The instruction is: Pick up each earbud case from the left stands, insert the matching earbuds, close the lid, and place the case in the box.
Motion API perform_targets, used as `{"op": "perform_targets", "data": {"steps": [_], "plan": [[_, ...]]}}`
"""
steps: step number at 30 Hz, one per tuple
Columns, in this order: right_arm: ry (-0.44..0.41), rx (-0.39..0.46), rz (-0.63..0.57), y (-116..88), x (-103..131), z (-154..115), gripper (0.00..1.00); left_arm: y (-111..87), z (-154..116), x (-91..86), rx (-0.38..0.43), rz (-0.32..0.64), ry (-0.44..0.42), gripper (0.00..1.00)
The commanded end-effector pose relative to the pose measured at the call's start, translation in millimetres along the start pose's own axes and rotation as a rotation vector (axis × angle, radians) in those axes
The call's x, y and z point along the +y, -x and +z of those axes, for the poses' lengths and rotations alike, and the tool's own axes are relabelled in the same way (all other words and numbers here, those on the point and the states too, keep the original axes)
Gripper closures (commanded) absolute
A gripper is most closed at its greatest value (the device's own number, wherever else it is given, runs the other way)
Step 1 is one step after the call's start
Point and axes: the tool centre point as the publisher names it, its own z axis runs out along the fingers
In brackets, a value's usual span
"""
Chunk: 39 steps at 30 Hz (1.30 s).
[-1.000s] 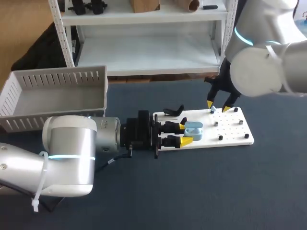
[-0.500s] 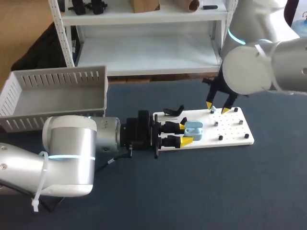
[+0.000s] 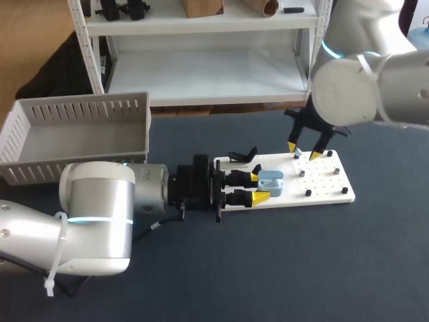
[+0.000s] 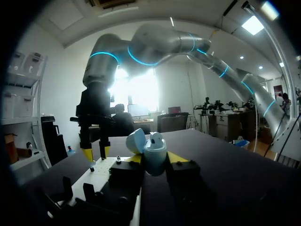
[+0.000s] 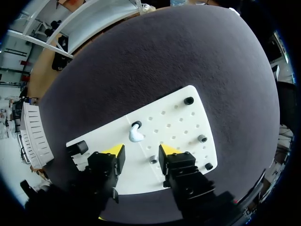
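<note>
Left gripper [image 3: 260, 187] lies level over the white pegboard's [image 3: 332, 188] near end, both yellow tips clasping a pale blue earbud case [image 3: 271, 181]; right gripper [image 3: 303, 149] hangs above the board's far edge, fingers apart; grey box [image 3: 74, 134] far left.

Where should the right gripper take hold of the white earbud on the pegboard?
Probably across its rounded body, from straight above: the earbud sits exposed beside a black peg on the white board, and the open right gripper hangs over it.
</note>
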Motion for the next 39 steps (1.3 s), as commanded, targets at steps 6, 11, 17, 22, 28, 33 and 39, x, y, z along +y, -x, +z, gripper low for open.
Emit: {"op": "perform_targets", "data": {"steps": [6, 11, 17, 22, 28, 33, 39], "plan": [[-0.004, -0.006, -0.001, 0, 3, -2, 0.00, -0.5, 1, -0.2, 0.000, 0.001, 0.004, 1.00], [-0.004, -0.006, -0.001, 0, 3, -2, 0.00, -0.5, 1, -0.2, 0.000, 0.001, 0.004, 1.00], [-0.004, -0.006, -0.001, 0, 3, -2, 0.00, -0.5, 1, -0.2, 0.000, 0.001, 0.004, 1.00], [-0.004, -0.006, -0.001, 0, 3, -2, 0.00, -0.5, 1, -0.2, 0.000, 0.001, 0.004, 1.00], [-0.004, -0.006, -0.001, 0, 3, -2, 0.00, -0.5, 1, -0.2, 0.000, 0.001, 0.004, 1.00], [-0.002, 0.002, 0.054, 20, 3, 9, 0.00, -0.5, 1, -0.2, 0.000, 0.001, 0.004, 1.00], [0.015, -0.052, 0.081, 37, 6, 7, 0.00, -0.5, 1, -0.2, 0.000, 0.001, 0.004, 1.00]]}}
